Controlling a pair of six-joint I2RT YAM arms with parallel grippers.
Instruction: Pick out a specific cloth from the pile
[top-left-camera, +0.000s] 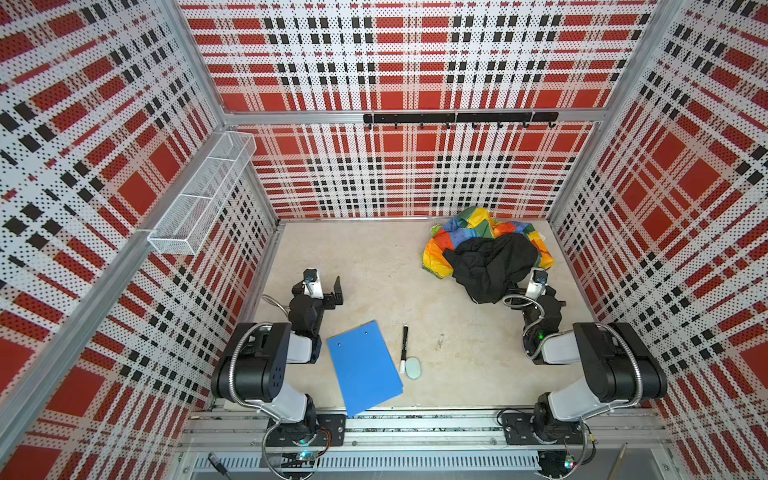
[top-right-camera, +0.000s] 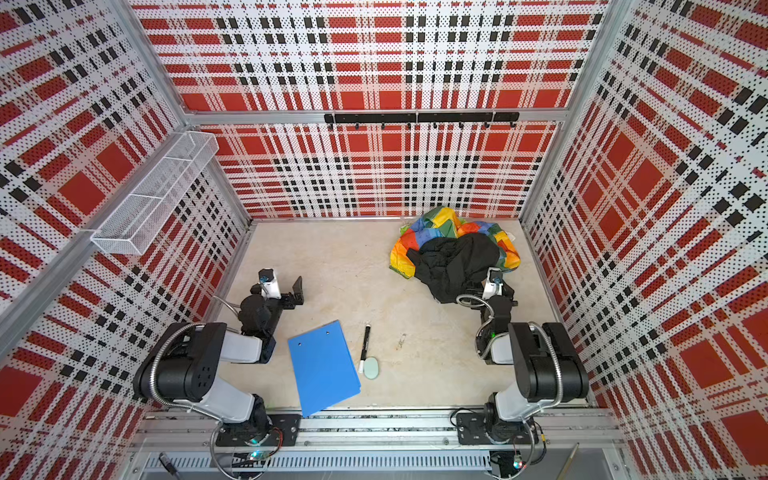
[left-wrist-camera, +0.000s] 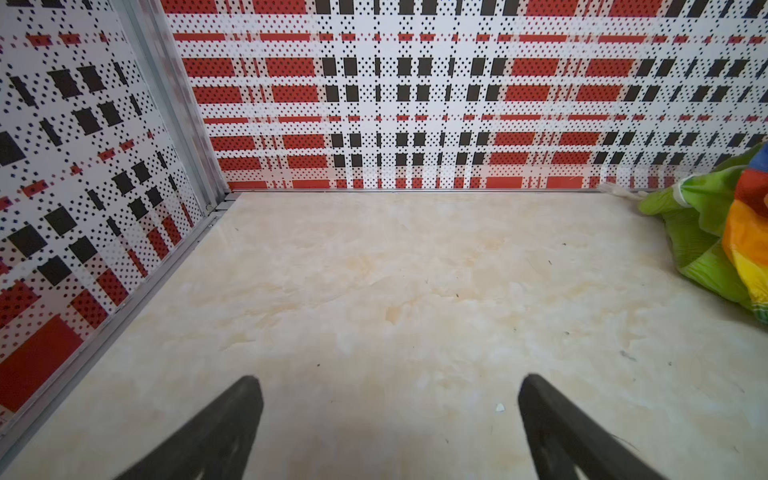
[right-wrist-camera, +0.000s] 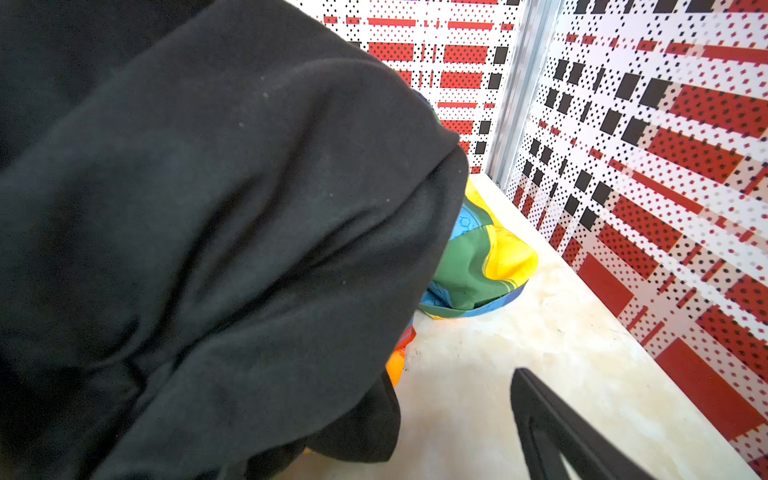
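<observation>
Lime-green fabric is shown plainly by the left wrist view alone: the cloth (left-wrist-camera: 690, 232) is seen there as a thin, crumpled, bright green fold with a small white tie on it. It lies on the table (left-wrist-camera: 374, 291), tucked against the rainbow cloth (left-wrist-camera: 748, 232). In both top views it is almost wholly covered, and only a thin green edge is made out at the 10 o'clock side of the pile (top-left-camera: 486, 249). The pile is set at 1 o'clock on the table, near the back wall, with the black garment (top-left-camera: 492, 266) heaped over the rainbow cloth. The right wrist view is largely filled by the black garment, with a patch of rainbow cloth beyond it.

The left gripper (left-wrist-camera: 388, 384) is held at 9 o'clock, its jaws spread wide over bare table. The cloth lies toward 2 o'clock from it, well apart.

Of the right gripper (right-wrist-camera: 386, 376), at 3 o'clock and just beside the pile, one finger (right-wrist-camera: 552, 424) is seen, set far out as in a wide spread. The other is hidden by the black garment, and nothing is seen gripped. From these jaws the cloth lies toward 10 o'clock, on the pile's far side, with the black garment between.

A blue clipboard (top-left-camera: 363, 365) and a black marker (top-left-camera: 404, 347) are laid at 6 to 7 o'clock.
</observation>
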